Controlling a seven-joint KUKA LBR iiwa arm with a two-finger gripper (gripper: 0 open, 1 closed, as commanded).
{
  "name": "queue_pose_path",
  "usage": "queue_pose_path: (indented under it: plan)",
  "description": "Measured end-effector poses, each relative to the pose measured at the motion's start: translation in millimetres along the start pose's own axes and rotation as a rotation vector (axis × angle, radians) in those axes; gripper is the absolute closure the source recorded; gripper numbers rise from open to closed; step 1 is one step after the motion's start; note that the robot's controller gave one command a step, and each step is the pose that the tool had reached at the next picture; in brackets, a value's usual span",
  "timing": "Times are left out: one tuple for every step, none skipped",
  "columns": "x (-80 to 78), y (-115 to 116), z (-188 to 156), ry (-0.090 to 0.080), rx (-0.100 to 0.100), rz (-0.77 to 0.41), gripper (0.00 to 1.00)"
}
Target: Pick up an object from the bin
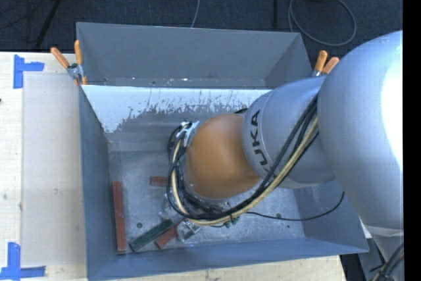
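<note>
Low at the near-left corner of the bin point(95, 174), beside dark green strip point(151, 236) and small brown piece point(165, 241). Descent stage, likely. State of jaws: cannot tell. Next: firm pinch, straight lift.

Four small pieces lie on the floor of the bin point(95, 161), all in its near-left part. A dark green flat strip point(150, 236) lies slantwise, its lower end toward the front wall and its upper end pointing right, short of the arm's orange cover point(217, 158). Just beside it on the right lies a short reddish-brown piece point(164, 241), slanted the same way; whether the two touch is unclear. A long reddish-brown stick point(119, 217) lies flat along the foot of the left wall, well apart from a small brown block point(158, 181) further back.
</note>
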State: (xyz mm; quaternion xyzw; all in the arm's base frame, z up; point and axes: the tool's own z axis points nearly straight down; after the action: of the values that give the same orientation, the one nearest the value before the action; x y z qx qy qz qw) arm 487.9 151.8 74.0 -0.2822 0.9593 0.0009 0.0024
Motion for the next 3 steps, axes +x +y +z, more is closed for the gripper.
queue_pose_path:
  plan:
    - [0.0, 0.0, 0.0, 0.0, 0.0, 0.0, 1.0]
    - [-2.2, -3.3, -120.3, 0.005, -0.001, -0.003, 1.0]
    - [-2.1, -3.4, -120.3, 0.005, -0.001, -0.003, 1.0]
